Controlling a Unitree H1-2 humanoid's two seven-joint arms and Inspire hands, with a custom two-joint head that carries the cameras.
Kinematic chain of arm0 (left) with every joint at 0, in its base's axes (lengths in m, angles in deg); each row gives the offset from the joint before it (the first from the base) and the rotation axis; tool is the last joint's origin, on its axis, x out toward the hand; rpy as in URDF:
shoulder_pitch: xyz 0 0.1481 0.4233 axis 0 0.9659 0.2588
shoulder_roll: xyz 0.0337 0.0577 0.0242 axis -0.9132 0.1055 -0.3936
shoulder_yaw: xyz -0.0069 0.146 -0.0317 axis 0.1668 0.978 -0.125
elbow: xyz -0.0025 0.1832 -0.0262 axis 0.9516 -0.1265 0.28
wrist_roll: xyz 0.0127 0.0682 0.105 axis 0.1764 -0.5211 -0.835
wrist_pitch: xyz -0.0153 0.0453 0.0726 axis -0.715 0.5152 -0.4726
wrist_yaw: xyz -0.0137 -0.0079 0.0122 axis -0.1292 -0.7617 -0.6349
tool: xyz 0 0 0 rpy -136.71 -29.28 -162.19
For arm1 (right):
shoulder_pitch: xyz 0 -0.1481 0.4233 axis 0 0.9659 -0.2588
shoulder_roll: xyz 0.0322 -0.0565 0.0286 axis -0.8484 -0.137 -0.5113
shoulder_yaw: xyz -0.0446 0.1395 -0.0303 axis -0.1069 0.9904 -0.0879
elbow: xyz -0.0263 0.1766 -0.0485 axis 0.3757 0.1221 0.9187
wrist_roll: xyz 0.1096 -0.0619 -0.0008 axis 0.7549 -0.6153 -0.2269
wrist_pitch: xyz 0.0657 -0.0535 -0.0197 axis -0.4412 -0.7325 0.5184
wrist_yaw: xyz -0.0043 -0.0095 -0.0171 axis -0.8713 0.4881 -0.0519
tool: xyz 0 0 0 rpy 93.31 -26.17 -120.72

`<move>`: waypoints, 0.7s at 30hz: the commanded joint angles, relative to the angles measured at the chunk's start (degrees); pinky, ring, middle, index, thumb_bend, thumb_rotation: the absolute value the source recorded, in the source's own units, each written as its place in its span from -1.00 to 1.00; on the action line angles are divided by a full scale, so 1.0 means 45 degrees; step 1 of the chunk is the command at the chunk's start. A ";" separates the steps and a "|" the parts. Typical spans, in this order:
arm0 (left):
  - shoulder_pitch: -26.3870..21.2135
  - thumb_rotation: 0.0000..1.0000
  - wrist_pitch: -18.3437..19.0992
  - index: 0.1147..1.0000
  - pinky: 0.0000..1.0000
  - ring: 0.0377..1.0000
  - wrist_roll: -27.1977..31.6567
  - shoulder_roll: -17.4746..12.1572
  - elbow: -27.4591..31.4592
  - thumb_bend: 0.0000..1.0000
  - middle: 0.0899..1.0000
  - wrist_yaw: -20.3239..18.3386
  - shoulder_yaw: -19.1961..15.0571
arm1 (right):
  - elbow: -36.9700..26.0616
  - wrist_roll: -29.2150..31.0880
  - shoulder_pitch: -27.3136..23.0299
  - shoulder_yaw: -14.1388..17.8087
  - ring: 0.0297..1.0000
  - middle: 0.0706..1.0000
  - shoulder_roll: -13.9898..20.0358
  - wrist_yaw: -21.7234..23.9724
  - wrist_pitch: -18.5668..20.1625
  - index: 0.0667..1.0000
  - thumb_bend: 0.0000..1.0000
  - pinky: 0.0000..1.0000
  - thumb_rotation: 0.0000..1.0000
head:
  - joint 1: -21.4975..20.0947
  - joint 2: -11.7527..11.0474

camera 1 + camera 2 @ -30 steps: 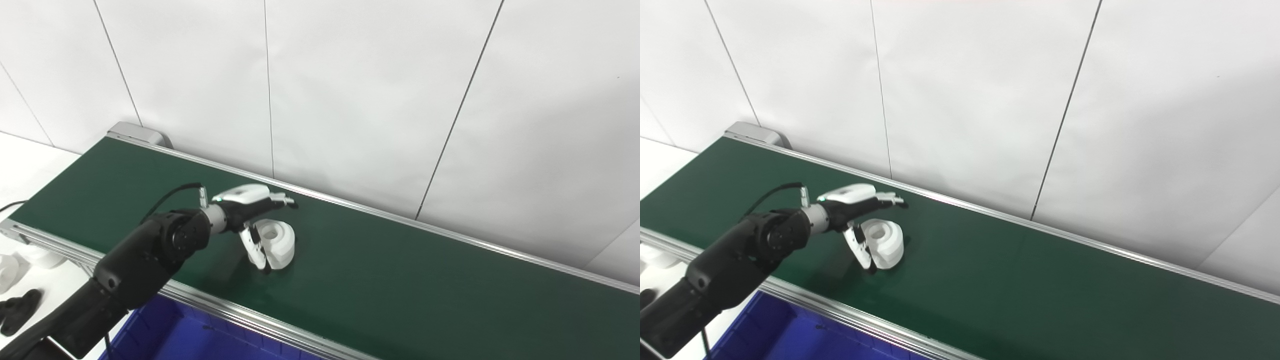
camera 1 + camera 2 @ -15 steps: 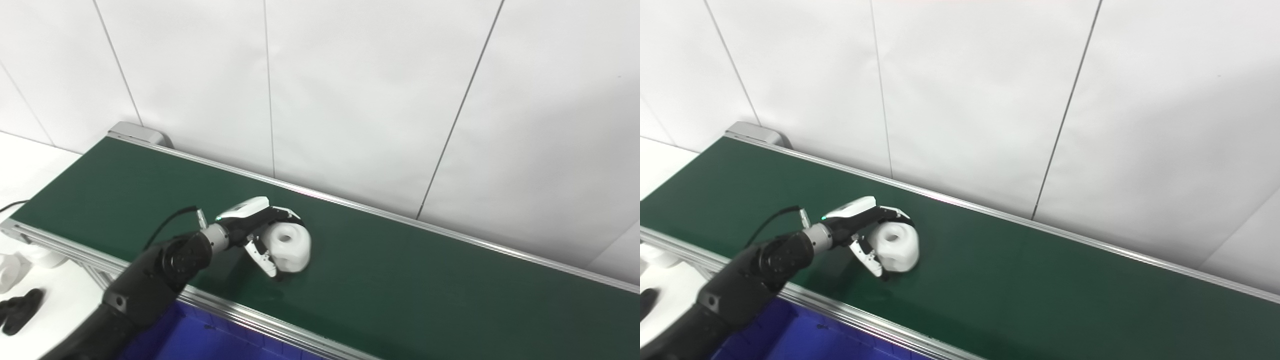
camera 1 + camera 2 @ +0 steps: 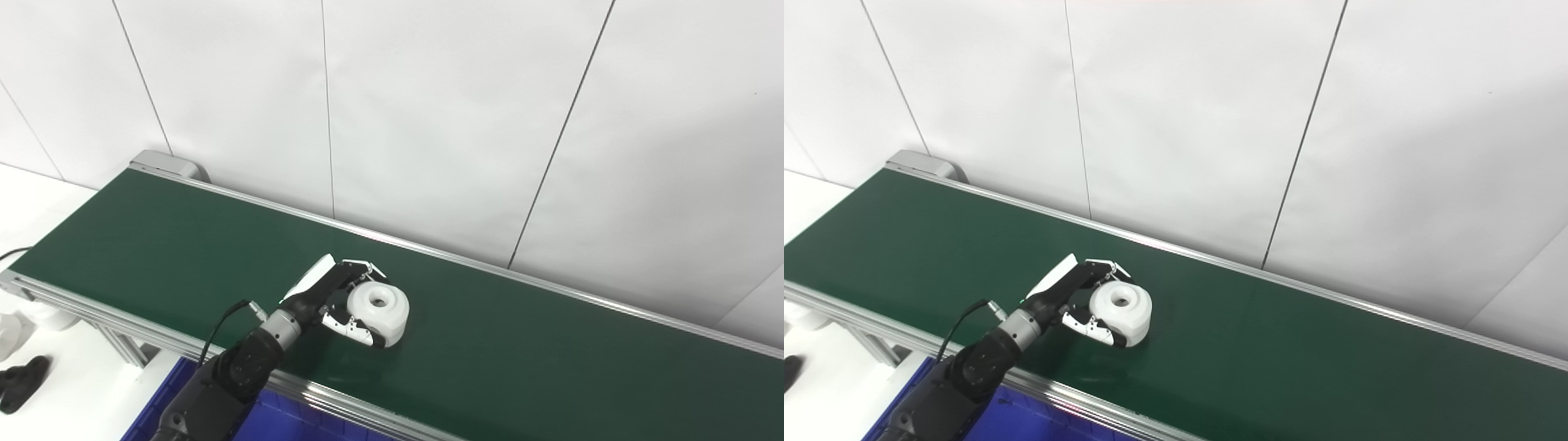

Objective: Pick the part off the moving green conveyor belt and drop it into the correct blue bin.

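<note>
My left robot hand is wrapped around the white part with a hole in its top, fingers curled over its far side and thumb along its near side. The part is held just over the green conveyor belt, lower centre of the frame. A blue bin shows at the bottom edge, below the belt's rail
</note>
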 commanded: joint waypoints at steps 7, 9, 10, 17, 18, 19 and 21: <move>0.1403 -1.00 -0.0159 -0.08 -0.11 -0.07 0.1889 -0.0520 0.3049 0.03 -0.16 -0.0639 -0.0694 | -0.1271 0.0082 0.0503 -0.0198 0.85 0.89 -0.0180 0.0178 -0.0027 0.91 0.74 0.74 -0.24 | -0.1530 0.1245; 0.1895 -1.00 -0.0608 -0.09 -0.11 -0.06 0.2364 -0.0652 0.3572 0.03 -0.15 -0.0875 -0.0736 | -0.1461 -0.0087 0.0615 -0.0227 0.84 0.89 -0.0242 0.0122 0.0059 0.90 0.74 0.71 -0.21 | -0.2035 0.1532; 0.2242 -1.00 -0.1020 -0.09 -0.11 -0.06 0.2595 -0.0743 0.3830 0.03 -0.15 -0.0998 -0.0732 | -0.1579 -0.0192 0.0698 -0.0249 0.84 0.88 -0.0271 0.0096 0.0090 0.89 0.75 0.70 -0.20 | -0.2578 0.1881; 0.4109 -1.00 -0.1947 -0.10 -0.09 -0.15 0.2767 -0.1159 0.5378 0.00 -0.11 -0.1412 -0.0594 | -0.2798 -0.0662 0.1268 -0.0456 0.83 0.87 -0.0513 0.0162 0.0921 0.89 0.73 0.75 -0.14 | -0.3788 0.2951; 0.4366 -1.00 -0.1979 -0.11 -0.08 -0.15 0.2778 -0.1200 0.5485 0.00 -0.11 -0.1496 -0.0483 | -0.2872 -0.0760 0.1277 -0.0474 0.83 0.87 -0.0535 0.0148 0.0955 0.89 0.72 0.75 -0.13 | -0.3788 0.2951; 0.4590 -1.00 -0.1985 -0.12 -0.05 -0.14 0.2778 -0.1248 0.5632 0.00 -0.11 -0.1593 -0.0404 | -0.3058 -0.0822 0.1323 -0.0484 0.83 0.87 -0.0541 0.0174 0.1053 0.89 0.71 0.75 -0.12 | -0.4067 0.3450; 0.5015 -1.00 -0.1984 -0.12 -0.04 -0.13 0.2643 -0.1347 0.5883 0.00 -0.10 -0.1739 -0.0219 | -0.3442 -0.0817 0.1387 -0.0502 0.84 0.88 -0.0550 0.0269 0.1363 0.90 0.69 0.76 -0.14 | -0.4300 0.3811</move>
